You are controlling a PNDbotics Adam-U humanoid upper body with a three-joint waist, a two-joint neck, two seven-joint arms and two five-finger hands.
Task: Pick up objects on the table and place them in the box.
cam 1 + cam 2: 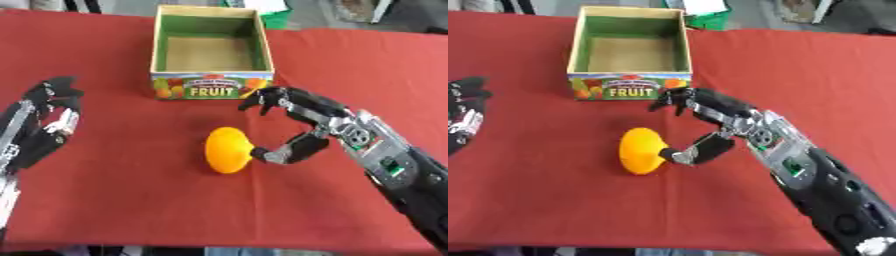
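We see the right hand [302, 122] spread open, its thumb touching the orange object [227, 150] on the red table [105, 200], just before the empty box [210, 50]. The left hand [48, 117] rests open at the left edge.

box [210, 86]: green inside, FRUIT print | object [227, 150]: orange | tablecloth [122, 200]: red
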